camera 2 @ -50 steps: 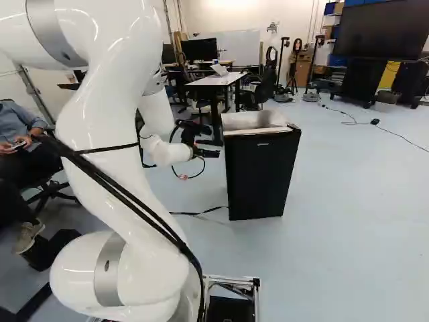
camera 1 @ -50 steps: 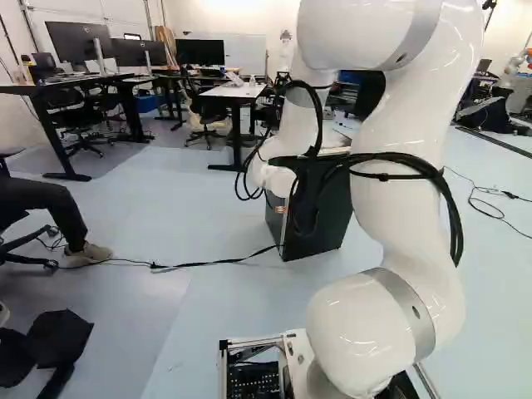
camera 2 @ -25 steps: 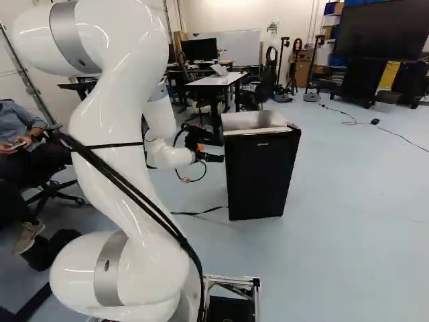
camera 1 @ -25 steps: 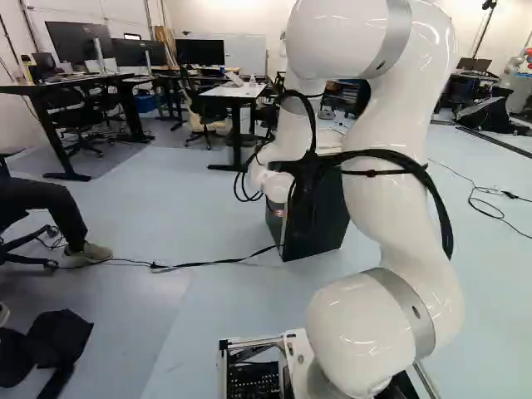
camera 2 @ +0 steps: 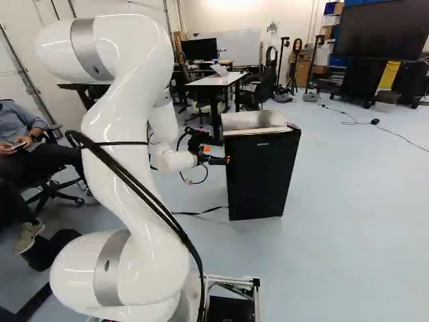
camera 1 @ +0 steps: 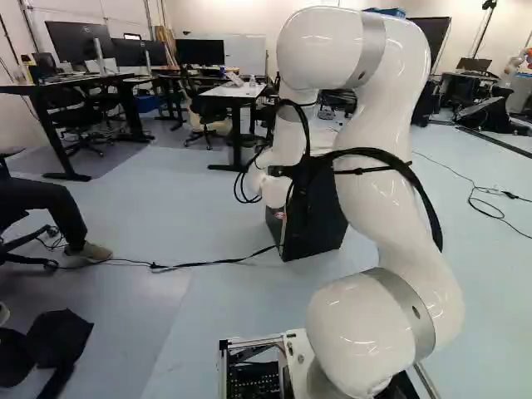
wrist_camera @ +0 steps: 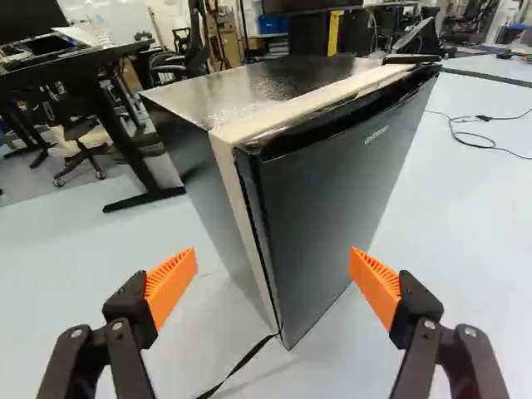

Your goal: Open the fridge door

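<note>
Clearly reaching closer to the fridge (camera 2: pixel 261 174) than 1 second ago, with the gripper (wrist_camera: pixel 273 254) spread wide, holding nothing; probably nearly ready for lining up on the door (wrist_camera: pixel 332 187).

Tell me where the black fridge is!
In the right base view, the black fridge stands on the floor right of the middle, with the end effector close by its left edge.

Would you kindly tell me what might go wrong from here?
The open gripper may bump or slide off the door, which is closed with only a thin seam along its edge. The small fridge stands on the floor, so a pull might drag it. The black cable near its foot could then get caught.
</note>
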`<state>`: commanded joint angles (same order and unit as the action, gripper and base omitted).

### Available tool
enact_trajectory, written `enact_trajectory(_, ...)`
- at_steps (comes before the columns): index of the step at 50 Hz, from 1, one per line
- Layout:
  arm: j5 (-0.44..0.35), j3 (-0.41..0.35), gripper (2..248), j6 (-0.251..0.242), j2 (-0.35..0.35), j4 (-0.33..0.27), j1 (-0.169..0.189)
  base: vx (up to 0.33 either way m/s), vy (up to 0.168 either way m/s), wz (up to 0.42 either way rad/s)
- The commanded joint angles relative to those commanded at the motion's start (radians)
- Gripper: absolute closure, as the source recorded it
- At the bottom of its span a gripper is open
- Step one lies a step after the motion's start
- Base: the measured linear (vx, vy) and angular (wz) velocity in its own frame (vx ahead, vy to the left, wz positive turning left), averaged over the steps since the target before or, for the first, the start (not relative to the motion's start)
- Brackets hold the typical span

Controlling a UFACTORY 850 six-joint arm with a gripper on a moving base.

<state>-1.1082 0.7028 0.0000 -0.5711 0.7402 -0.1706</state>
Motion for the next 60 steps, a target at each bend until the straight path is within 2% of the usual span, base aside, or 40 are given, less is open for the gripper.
enact_trajectory(31,-0.113,0.096,3,0.000,-0.134,0.117,0.005,0.000,0.000,0.000)
enact_trajectory(60,-0.180,0.169,3,0.000,-0.183,0.209,0.004,0.000,0.000,0.000)
